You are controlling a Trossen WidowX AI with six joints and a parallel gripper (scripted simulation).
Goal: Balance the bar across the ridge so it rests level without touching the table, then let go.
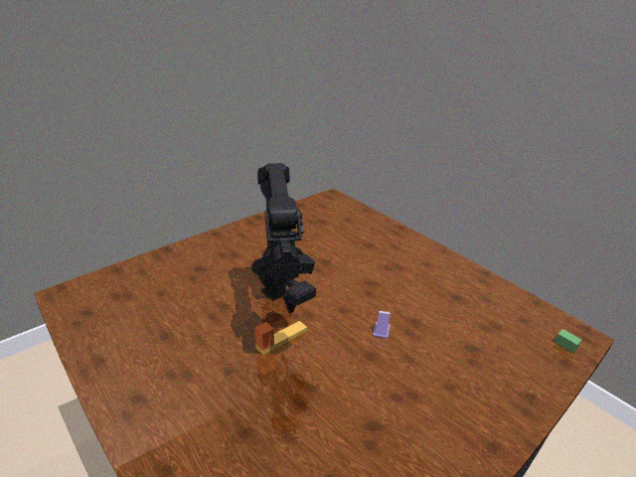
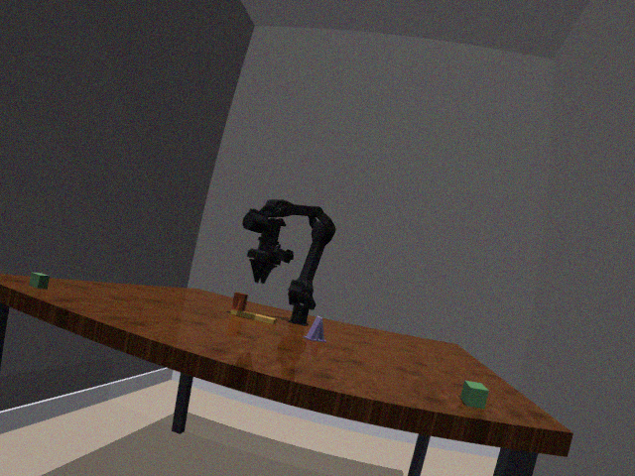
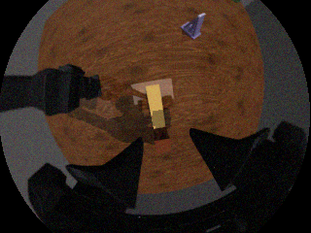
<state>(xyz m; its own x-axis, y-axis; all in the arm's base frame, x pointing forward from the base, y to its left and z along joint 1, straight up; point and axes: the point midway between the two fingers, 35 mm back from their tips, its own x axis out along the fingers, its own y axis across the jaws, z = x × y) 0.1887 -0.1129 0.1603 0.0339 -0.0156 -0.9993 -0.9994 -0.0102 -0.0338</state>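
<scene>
The yellow bar (image 1: 290, 333) (image 2: 258, 316) (image 3: 155, 97) lies flat on the table. An orange-red block (image 1: 264, 336) (image 2: 239, 300) (image 3: 162, 146) stands on one end of it. The small purple ridge (image 1: 383, 324) (image 2: 316, 329) (image 3: 194, 26) stands apart from the bar, with nothing on it. My gripper (image 1: 282, 302) (image 2: 260, 282) (image 3: 166, 136) is open and empty, pointing down above the table near the bar. In the wrist view the block's end of the bar shows between and beyond the fingertips.
A green block (image 1: 567, 341) lies near the table's right corner in the top view. The exterior view shows one green block (image 2: 39, 280) at the far left and another green block (image 2: 474, 394) near the right front edge. The arm's shadow falls across the block's end of the bar.
</scene>
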